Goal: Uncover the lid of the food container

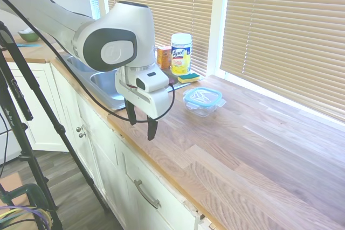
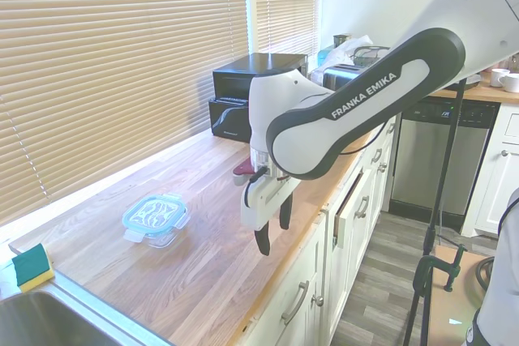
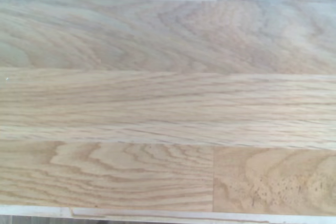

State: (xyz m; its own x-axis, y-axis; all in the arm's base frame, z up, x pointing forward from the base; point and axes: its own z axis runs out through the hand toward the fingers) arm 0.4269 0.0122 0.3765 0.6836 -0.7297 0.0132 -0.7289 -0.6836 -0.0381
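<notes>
While near counter (image 1: 253,149) edge, gripper (image 1: 141,122) apart.

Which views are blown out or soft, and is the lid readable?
First exterior view: backlit blinds, mild glare, lid sharp. Second exterior view: even light, lid clear, reflections on it. Wrist view: only countertop, slightly soft, no lid.

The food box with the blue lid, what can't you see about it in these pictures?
- Inside the food container: the shiny lid hides whether any food is in there, in both exterior views.
- Its snap tabs: too small to tell if they are clipped.
- Wrist view: only the wooden counter; the container is outside the picture.
- The open gripper is not near it.
</notes>
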